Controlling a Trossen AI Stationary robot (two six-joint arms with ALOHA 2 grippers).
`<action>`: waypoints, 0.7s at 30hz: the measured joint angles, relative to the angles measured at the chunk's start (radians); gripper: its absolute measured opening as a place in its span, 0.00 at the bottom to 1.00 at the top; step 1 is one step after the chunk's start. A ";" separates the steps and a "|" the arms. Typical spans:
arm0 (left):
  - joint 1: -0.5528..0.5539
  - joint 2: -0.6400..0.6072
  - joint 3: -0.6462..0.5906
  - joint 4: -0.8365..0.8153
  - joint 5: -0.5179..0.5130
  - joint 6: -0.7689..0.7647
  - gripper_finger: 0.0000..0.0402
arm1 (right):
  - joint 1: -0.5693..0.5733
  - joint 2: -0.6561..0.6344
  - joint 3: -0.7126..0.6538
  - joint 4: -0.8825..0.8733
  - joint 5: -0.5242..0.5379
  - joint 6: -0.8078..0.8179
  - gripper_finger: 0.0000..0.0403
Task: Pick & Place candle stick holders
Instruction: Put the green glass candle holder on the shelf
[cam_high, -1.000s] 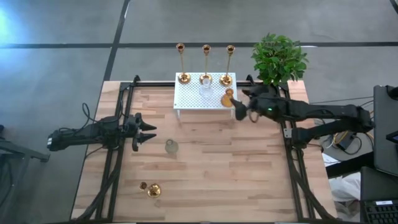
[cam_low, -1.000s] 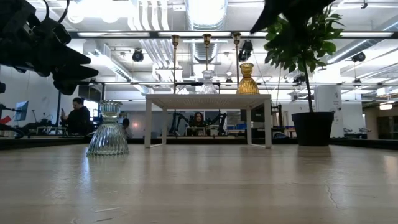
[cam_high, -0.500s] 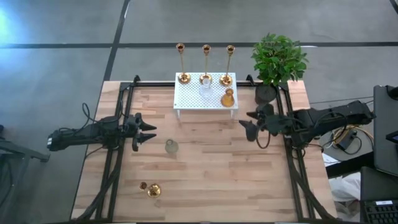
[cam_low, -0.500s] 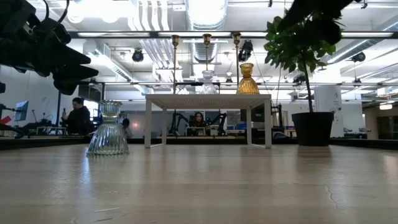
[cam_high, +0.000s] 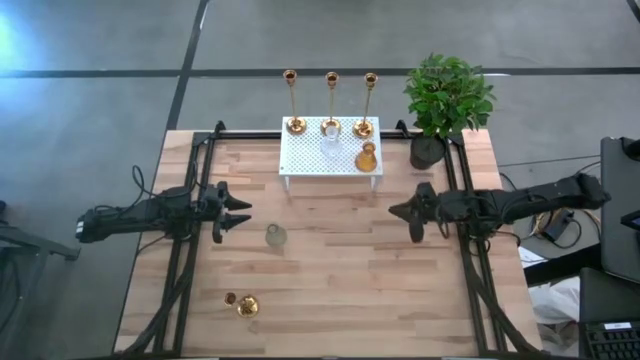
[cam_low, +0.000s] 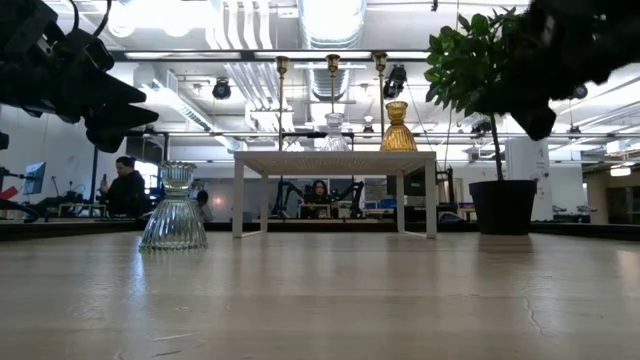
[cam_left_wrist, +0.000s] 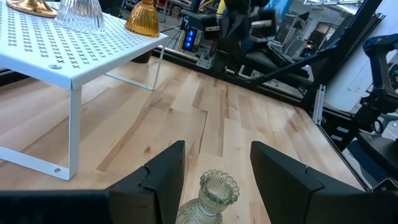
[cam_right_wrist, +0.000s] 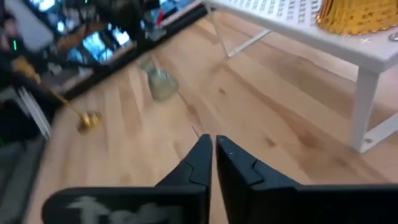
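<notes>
Three gold candle stick holders (cam_high: 331, 100) stand upright on their round bases along the far edge of a white perforated shelf (cam_high: 305, 160). A fourth (cam_high: 243, 304) stands upright on the table near the front left, also seen as the gold candle stick holder (cam_right_wrist: 87, 118) in the right wrist view. My right gripper (cam_high: 393, 211) hovers shut over the table, to the right of the shelf and clear of everything. My left gripper (cam_high: 245, 211) waits open at the table's left, touching nothing.
An amber glass holder (cam_high: 366, 157) and a clear one (cam_high: 329, 143) stand on the shelf. Another clear glass holder (cam_high: 275, 236) stands on the table just beyond my left gripper's fingertips. A potted plant (cam_high: 447, 95) stands at the far right corner. Bare wood lies in the middle.
My right gripper has drawn back from the amber glass holder on the shelf's right end, going down and toward the table's near and right edges, and has shut its fingers. The amber holder stays standing on the shelf.
</notes>
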 joint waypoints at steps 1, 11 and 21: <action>0.000 0.000 0.000 0.000 0.000 0.000 0.47 | -0.014 -0.016 -0.021 0.003 -0.017 -0.043 0.04; 0.000 0.000 0.000 0.000 0.000 0.000 0.47 | -0.119 -0.280 -0.225 0.148 -0.104 -0.534 0.02; 0.000 0.000 0.000 0.000 0.000 0.000 0.47 | -0.121 -0.554 -0.341 0.093 -0.265 -0.568 0.02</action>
